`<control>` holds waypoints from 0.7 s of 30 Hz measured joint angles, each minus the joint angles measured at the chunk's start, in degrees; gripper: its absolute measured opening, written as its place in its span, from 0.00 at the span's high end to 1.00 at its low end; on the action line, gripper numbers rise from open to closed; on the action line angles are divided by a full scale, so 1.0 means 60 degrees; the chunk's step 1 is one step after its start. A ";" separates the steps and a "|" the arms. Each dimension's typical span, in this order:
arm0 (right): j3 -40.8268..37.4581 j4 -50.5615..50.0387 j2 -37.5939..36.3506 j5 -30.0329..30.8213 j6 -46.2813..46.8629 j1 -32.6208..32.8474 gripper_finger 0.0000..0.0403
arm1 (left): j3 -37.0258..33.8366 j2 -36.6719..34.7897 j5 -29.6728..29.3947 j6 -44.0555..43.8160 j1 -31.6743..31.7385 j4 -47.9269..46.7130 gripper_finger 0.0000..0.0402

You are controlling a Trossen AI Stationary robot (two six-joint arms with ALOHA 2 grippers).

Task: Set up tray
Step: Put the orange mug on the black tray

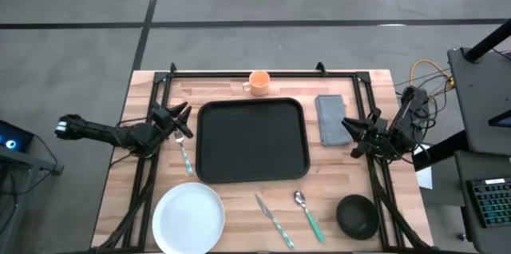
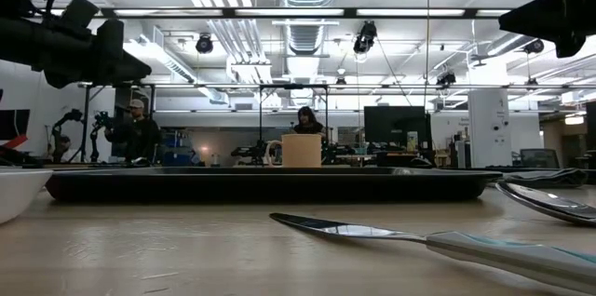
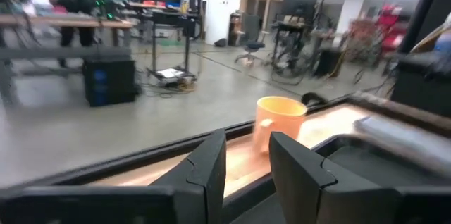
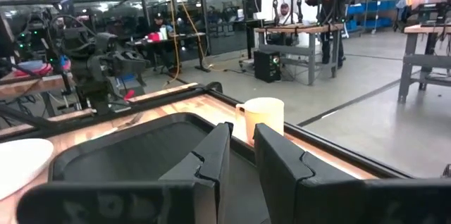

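Item, nearest edge of the bench (image 1: 239, 86): white plate (image 1: 188, 217), knife (image 1: 274, 220), green-handled spoon (image 1: 307, 213) and dark bowl (image 1: 357, 215), laid in a row just short of the tray, apparently staged for loading. Item, centre: the tray (image 1: 252, 140), black, rimmed, bare, lying flat and square to the bench, probably so each arm can reach half. Item, left of the tray: a fork (image 1: 184, 154), just beside its rim. Item, right of the tray: a grey folded napkin (image 1: 330, 118), close but apart. Item, left gripper (image 1: 180, 118): raised above the fork's far end, fingers narrowly parted with a slim gap, holding nothing. Item, right gripper (image 1: 351, 126): raised at the napkin's outer edge, fingers likewise set narrow and empty; both seem poised for a first pick. Item, far edge: orange cup (image 1: 259, 82), standing upright beyond the tray. Surface: pale wood planks within a black frame. Room: grey concrete floor, an open workshop with workbenches, monitors, overhead ducting and lights; people (image 2: 304, 121) at desks far behind.
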 joint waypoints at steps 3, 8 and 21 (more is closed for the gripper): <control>-0.0004 -0.0012 0.0000 0.0000 0.0028 0.0000 0.85 | 0.0028 -0.0009 0.0410 -0.0570 0.0000 0.0458 0.77; -0.0007 -0.0148 0.0000 -0.0004 0.0043 0.0000 0.85 | 0.0721 0.0358 0.1198 0.0430 -0.0004 0.0483 0.77; -0.0420 -0.0173 -0.0004 -0.0016 0.0422 -0.0005 0.85 | 0.5788 0.4382 0.2194 0.2122 0.0082 -0.2779 0.77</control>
